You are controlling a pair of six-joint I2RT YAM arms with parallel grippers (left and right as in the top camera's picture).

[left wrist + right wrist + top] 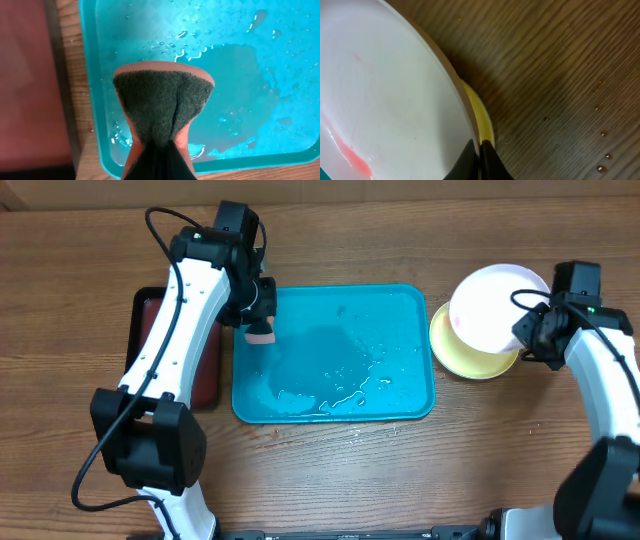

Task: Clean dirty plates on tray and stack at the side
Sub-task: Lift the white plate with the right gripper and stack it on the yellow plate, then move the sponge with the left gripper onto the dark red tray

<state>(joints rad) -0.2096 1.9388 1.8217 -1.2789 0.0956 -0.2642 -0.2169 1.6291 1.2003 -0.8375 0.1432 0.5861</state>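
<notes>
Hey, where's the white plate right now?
In the overhead view the white plate is on the table's right side, its rim pinched by the right gripper, overlapping the yellow-green plate just right of the blue tray.

White plate (490, 305) over yellow-green plate (466, 356)

Dark red tray (207, 368), sponge (162, 102) — wooden table (500, 460).

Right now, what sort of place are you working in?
Probably a tabletop dishwashing test station, not a kitchen: a wooden table, a wet turquoise tray, a scrub sponge in the left gripper, and a smeared white plate held by the right gripper over a yellow-green plate.
</notes>
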